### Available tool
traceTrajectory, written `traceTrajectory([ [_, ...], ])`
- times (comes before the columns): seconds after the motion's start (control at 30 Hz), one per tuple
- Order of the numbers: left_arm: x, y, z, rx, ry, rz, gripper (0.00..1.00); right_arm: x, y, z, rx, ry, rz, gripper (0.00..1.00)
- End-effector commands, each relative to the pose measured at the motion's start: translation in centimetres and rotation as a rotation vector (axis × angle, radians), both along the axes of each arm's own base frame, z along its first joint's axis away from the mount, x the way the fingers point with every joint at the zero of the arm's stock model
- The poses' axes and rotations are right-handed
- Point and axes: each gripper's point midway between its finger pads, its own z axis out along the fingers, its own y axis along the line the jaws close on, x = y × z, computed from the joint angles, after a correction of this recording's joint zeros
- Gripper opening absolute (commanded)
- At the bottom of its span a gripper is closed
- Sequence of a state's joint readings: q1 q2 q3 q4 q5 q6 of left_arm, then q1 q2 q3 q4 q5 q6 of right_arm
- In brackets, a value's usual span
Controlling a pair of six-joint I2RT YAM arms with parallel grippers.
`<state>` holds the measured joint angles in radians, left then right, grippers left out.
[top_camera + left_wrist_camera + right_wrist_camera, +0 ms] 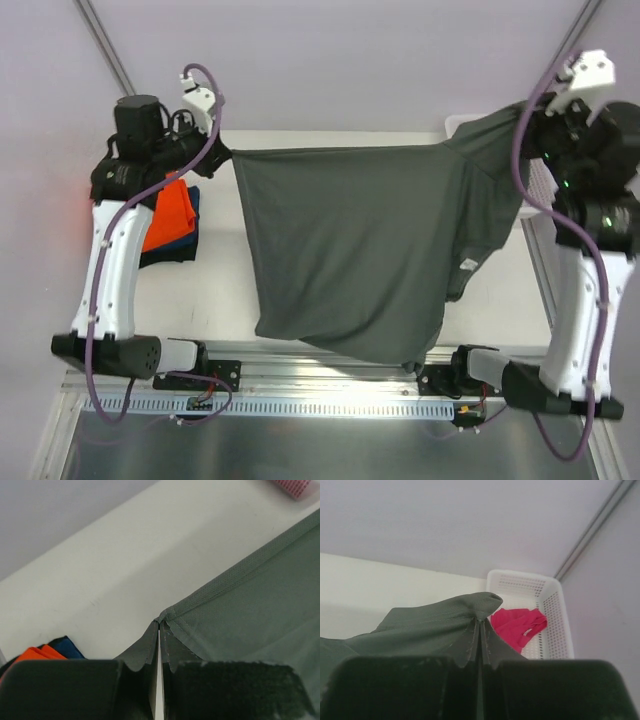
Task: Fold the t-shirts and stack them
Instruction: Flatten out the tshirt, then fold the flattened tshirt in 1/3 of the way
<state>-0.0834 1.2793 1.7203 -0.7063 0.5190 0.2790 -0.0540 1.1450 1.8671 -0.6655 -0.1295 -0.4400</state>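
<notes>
The dark grey t-shirt (350, 240) hangs spread in the air between both arms, its lower edge drooping to the table's near edge. My left gripper (222, 150) is shut on its left hem corner (165, 616). My right gripper (530, 125) is shut on its right corner (480, 607), held high. A folded stack lies at the table's left: the orange t-shirt (170, 215) on top of the navy one (170, 250); both also show in the left wrist view (37, 654). The magenta-pink t-shirt (520, 625) lies in the white basket.
The white lattice basket (555, 610) stands at the table's far right, partly behind the hanging shirt. The white tabletop (215, 290) shows between the stack and the grey shirt. A metal rail (330, 405) runs along the near edge.
</notes>
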Motion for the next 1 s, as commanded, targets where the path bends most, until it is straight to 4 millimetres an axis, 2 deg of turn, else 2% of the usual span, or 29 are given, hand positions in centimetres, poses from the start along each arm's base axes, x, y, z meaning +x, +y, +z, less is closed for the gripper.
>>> traceTrajectory([
  [0.0,4.0,0.7,-3.1,0.05,0.024,0.021,0.0,6.4,0.6,-0.9,-0.02,-0.003,0.068,0.01],
  [0.03,4.7,0.6,-4.0,0.054,0.044,0.018,0.0,9.2,1.0,-2.8,-0.012,0.053,0.096,0.01],
  [0.07,6.1,0.5,-5.7,0.056,0.083,0.017,0.0,10.9,1.0,-4.2,-0.004,0.09,0.102,0.01],
  [0.1,6.9,0.5,-6.5,0.058,0.099,0.018,0.0,12.2,1.3,-5.4,0.009,0.123,0.115,0.01],
  [0.13,7.6,0.5,-7.3,0.064,0.113,0.017,0.0,14.8,1.4,-8.1,0.016,0.187,0.124,0.01],
  [0.17,8.4,0.5,-8.1,0.069,0.127,0.018,0.0,16.0,1.5,-9.4,0.02,0.216,0.129,0.0],
  [0.2,10.1,0.8,-10.3,0.074,0.171,0.028,0.0,17.2,1.7,-10.3,0.017,0.225,0.135,0.01],
  [0.23,11.1,0.9,-10.3,0.075,0.171,0.031,0.0,18.4,2.2,-11.8,0.015,0.252,0.145,0.01],
  [0.27,12.6,1.0,-12.4,0.078,0.218,0.034,0.0,20.3,2.5,-13.9,0.014,0.294,0.15,0.01],
  [0.3,13.6,1.5,-12.9,0.079,0.228,0.046,0.0,21.3,2.8,-15.1,0.012,0.319,0.155,0.01],
  [0.33,14.7,1.6,-12.2,0.078,0.206,0.052,0.0,22.1,3.2,-15.9,0.013,0.335,0.158,0.01],
  [0.37,16.1,1.7,-14.1,0.081,0.244,0.057,0.0,23.7,3.2,-17.4,0.02,0.36,0.155,0.01],
  [0.4,17.3,1.9,-13.3,0.081,0.217,0.065,0.0,24.4,3.3,-18.1,0.024,0.371,0.157,0.01],
  [0.43,18.0,2.0,-13.5,0.083,0.217,0.069,0.0,25.0,3.3,-18.8,0.02,0.383,0.155,0.01],
  [0.47,19.0,2.0,-15.1,0.086,0.243,0.071,0.0,25.5,4.2,-19.6,0.01,0.396,0.172,0.01],
  [0.5,19.8,2.0,-14.5,0.082,0.225,0.073,0.0,26.3,4.3,-21.0,0.0,0.413,0.17,0.01],
  [0.57,20.7,2.0,-15.8,0.079,0.249,0.075,0.0,27.0,4.7,-22.4,-0.011,0.432,0.177,0.01],
  [0.6,21.1,1.9,-15.7,0.073,0.246,0.075,0.0,27.6,4.7,-23.6,-0.013,0.45,0.174,0.01],
  [0.8,21.5,1.9,-18.2,0.073,0.3,0.079,0.0,28.2,5.5,-27.8,-0.027,0.525,0.17,0.01],
  [0.97,21.3,2.5,-19.6,0.067,0.334,0.084,0.0,26.8,6.3,-30.2,-0.028,0.599,0.196,0.01],
])
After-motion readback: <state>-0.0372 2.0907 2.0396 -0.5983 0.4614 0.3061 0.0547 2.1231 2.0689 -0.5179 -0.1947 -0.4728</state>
